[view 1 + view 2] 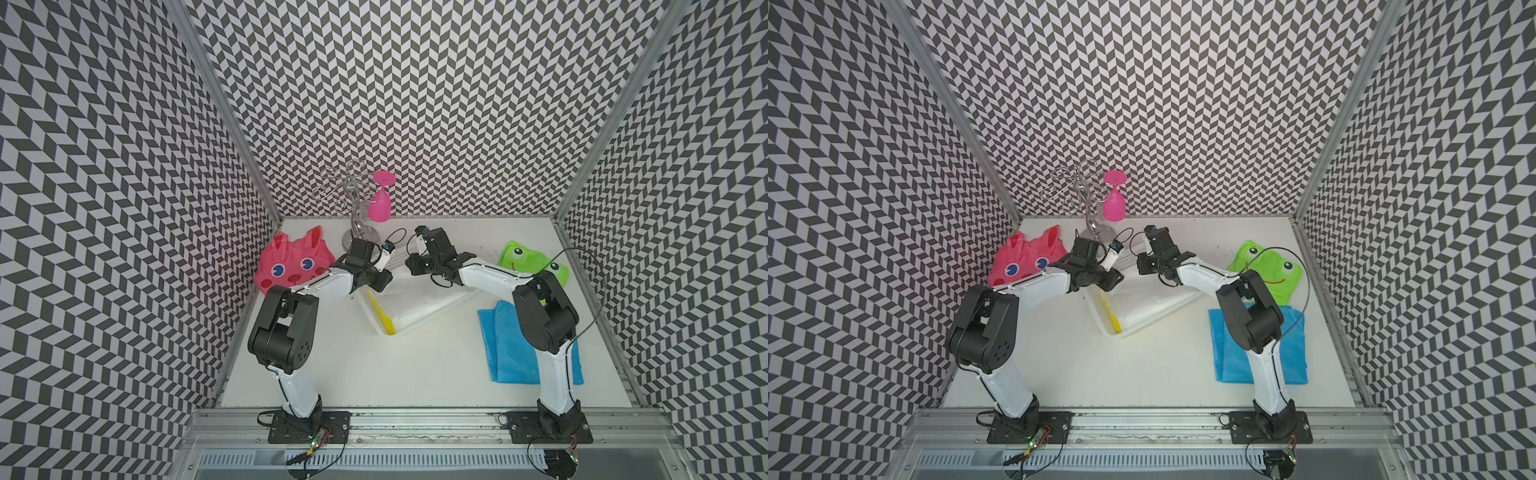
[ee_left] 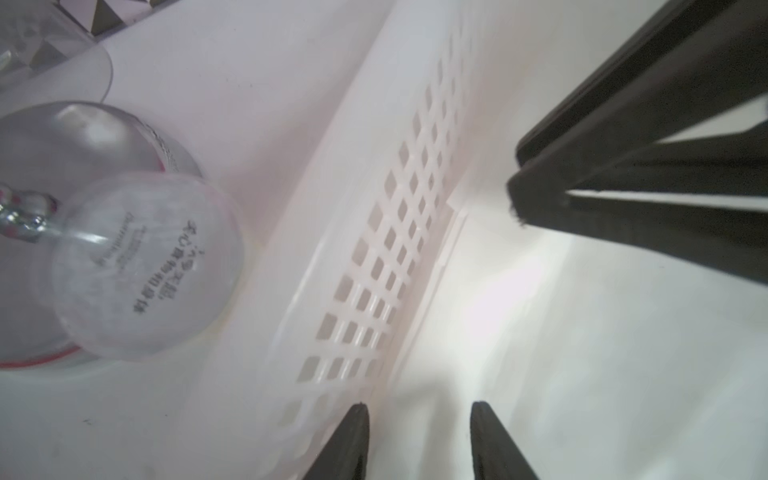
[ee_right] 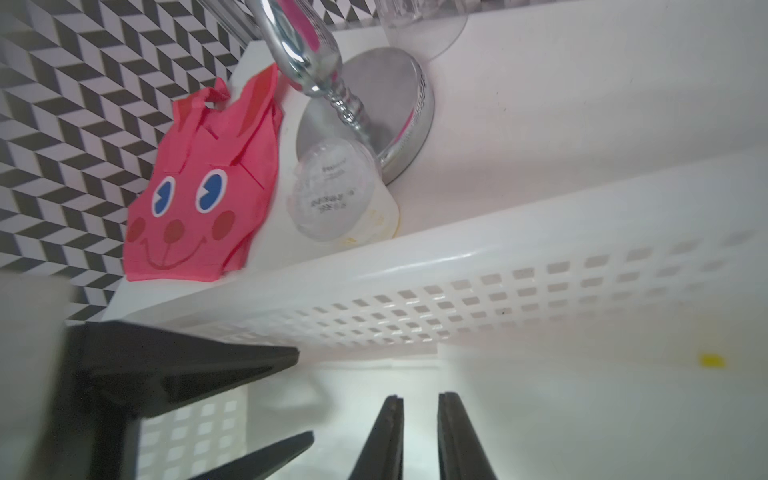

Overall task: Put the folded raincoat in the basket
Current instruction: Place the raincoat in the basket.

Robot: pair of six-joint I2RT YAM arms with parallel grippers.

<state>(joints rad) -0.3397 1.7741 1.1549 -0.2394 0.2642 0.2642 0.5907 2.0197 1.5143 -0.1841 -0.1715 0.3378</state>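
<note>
The white lattice-sided basket point(image 1: 436, 315) point(image 1: 1158, 318) stands at the table's middle. A folded white translucent raincoat point(image 1: 419, 301) with a yellow edge point(image 1: 385, 318) lies inside it. Both grippers hang over the basket's far end, tips facing each other. My left gripper point(image 1: 385, 279) point(image 2: 419, 405) is open beside the lattice wall point(image 2: 386, 257), with only white material below it. My right gripper point(image 1: 409, 264) point(image 3: 420, 397) stands slightly open above the white sheet point(image 3: 582, 415), nothing between its fingers.
A chrome glass rack point(image 1: 357, 208) with a pink goblet point(image 1: 380, 199) stands behind the basket, with a clear cup point(image 3: 328, 195) lying at its base. A pink rabbit raincoat point(image 1: 291, 266) lies far left. A green frog one point(image 1: 532, 262) and a blue one point(image 1: 511, 345) lie right.
</note>
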